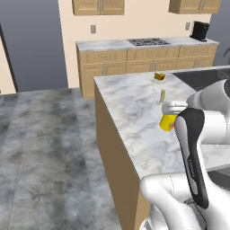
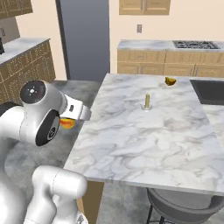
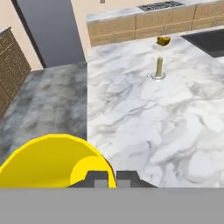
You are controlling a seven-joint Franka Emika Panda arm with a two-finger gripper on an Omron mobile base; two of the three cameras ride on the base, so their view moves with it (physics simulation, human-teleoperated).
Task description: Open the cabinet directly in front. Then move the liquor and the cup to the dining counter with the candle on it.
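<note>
At the bottom left of the hand view the claw (image 3: 111,178) is pinched shut on the rim of the cup (image 3: 52,162), whose yellow bowl fills that corner. In the left base view the cup (image 1: 168,122) hangs at the right of centre, over the near part of the marble table (image 1: 130,112); in the right base view it peeks out beside the arm at middle left, at the table's left edge. Further up the frame the candle (image 3: 159,66) stands upright on its clear base mid-table, well apart from the cup, and beyond it a small yellow wedge (image 3: 163,41) lies near the far edge. The likely trouble is placement: a thin rim grip could let the cup tip on release, and setting it too close to the edge could send it to the floor.
</note>
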